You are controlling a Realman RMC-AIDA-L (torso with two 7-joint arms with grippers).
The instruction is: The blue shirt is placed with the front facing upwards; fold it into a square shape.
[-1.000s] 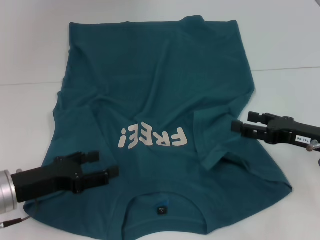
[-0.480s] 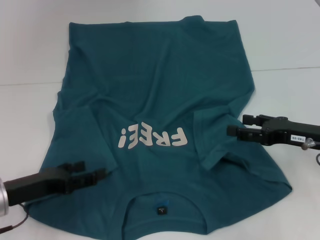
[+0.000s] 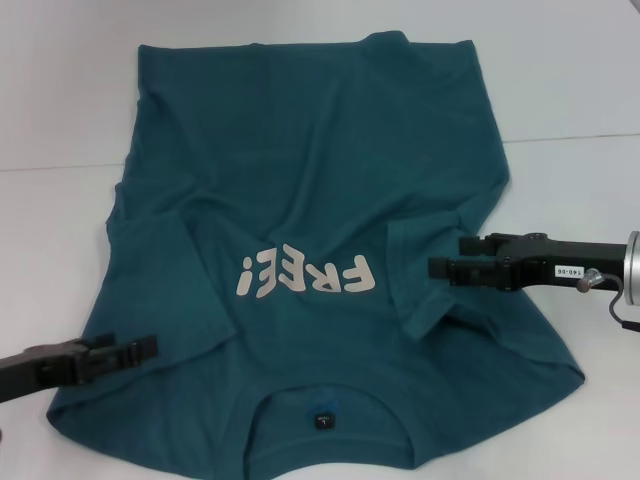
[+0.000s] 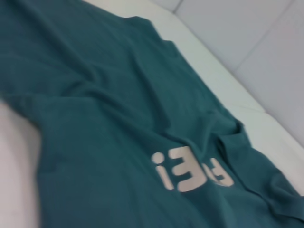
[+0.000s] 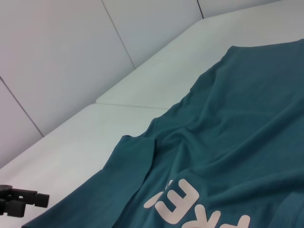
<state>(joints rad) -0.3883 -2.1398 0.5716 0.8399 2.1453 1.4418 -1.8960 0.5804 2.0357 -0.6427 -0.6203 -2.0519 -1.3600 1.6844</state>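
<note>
On white table (image 3: 580,80), blue shirt (image 3: 320,190) spread wrinkled, lettering up, both grippers open.

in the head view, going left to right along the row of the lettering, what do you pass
bare white table at the shirt's left edge → "FREE!" lettering on the blue shirt → folded-in sleeve → right gripper → bare white table

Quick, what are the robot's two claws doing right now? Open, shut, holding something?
Left gripper: open, low by the dark teal-blue cotton T-shirt's sleeve.
Right gripper: open, over the folded sleeve.
</note>
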